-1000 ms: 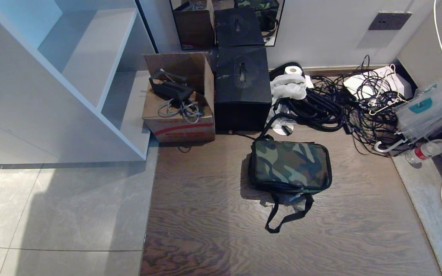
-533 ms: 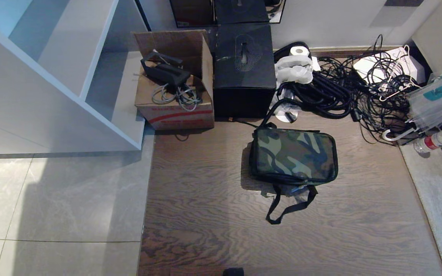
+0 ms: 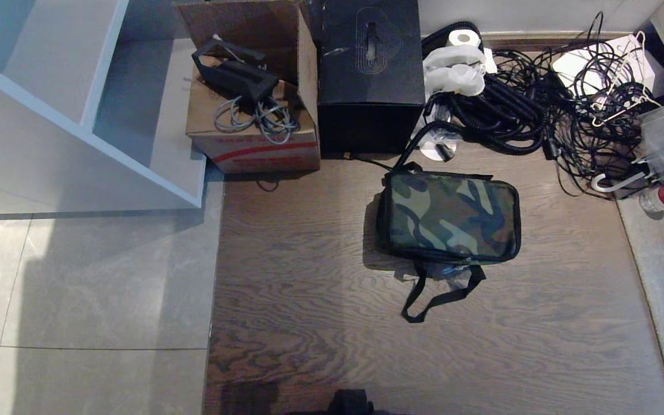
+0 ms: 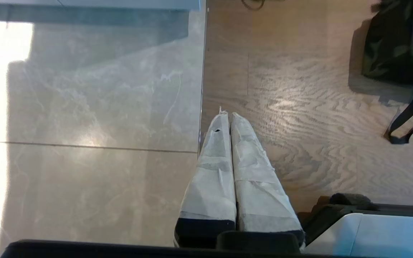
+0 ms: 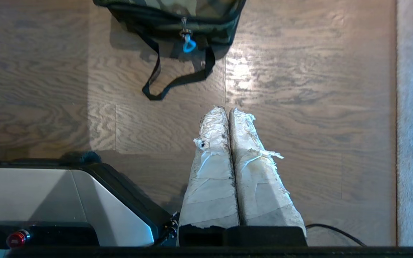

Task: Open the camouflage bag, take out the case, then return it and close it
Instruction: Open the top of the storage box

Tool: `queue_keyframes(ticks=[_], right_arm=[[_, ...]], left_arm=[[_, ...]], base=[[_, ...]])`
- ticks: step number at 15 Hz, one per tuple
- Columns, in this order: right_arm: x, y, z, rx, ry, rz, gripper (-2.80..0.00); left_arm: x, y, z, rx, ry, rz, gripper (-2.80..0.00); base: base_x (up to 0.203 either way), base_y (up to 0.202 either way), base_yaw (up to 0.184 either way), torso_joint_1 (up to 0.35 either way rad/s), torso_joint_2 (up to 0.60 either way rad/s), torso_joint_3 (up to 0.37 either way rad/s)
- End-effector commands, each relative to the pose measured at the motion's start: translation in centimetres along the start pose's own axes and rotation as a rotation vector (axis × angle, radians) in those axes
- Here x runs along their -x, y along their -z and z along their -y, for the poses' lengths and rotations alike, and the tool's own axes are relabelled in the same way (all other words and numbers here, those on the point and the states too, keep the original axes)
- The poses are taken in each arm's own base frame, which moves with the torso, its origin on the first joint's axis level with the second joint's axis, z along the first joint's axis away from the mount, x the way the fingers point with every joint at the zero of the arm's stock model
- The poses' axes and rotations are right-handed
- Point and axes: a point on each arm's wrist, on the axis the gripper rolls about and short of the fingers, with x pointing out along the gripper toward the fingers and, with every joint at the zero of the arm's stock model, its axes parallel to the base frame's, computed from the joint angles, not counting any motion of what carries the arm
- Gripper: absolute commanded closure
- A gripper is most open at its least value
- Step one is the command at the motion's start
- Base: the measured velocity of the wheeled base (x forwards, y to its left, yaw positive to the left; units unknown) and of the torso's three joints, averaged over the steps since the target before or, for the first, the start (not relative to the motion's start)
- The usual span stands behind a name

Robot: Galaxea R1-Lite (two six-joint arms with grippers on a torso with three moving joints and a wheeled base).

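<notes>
So, scanning from the left of the head view: pale grey tile floor (image 3: 78, 288) fills the lower left, with a white shelf unit (image 3: 49, 115) in the upper left. A dark wood-grain floor (image 3: 320, 300) takes the middle. Along the top sit an open cardboard box (image 3: 251, 138) holding grey cables, red print on its front too small to read, then a black cube box (image 3: 369, 75), then a tangle of black cables (image 3: 539, 109) toward the upper right.

Centre-right on the wood lies the camouflage bag (image 3: 450, 216), flat, zipped closed, its black strap (image 3: 436, 294) looped toward the bottom of the frame. A blue zip pull (image 5: 188, 44) shows in the right wrist view.

Both arms hang clear of it. The left gripper (image 4: 226, 116) has its taped fingers pressed together over the tile-wood seam, holding nothing. The right gripper (image 5: 226, 111) is likewise closed and empty above bare wood, the bag well apart.
</notes>
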Motion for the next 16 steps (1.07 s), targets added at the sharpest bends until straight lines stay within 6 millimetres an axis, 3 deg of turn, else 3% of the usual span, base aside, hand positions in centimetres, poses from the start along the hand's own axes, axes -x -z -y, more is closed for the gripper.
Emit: queue_keyframes(ticks=[1, 16], right_arm=[[0.01, 0.0, 0.0, 0.0, -0.001, 0.0, 0.0], [0.01, -0.01, 0.0, 0.0, -0.001, 0.0, 0.0]], left_arm=[[0.0, 0.0, 0.0, 0.001, 0.0, 0.0, 0.0], [0.0, 0.0, 0.0, 0.001, 0.0, 0.0, 0.0]], base=[[0.0, 0.0, 0.0, 0.002, 0.01, -0.198], [0.0, 0.0, 0.0, 0.001, 0.0, -0.198]])
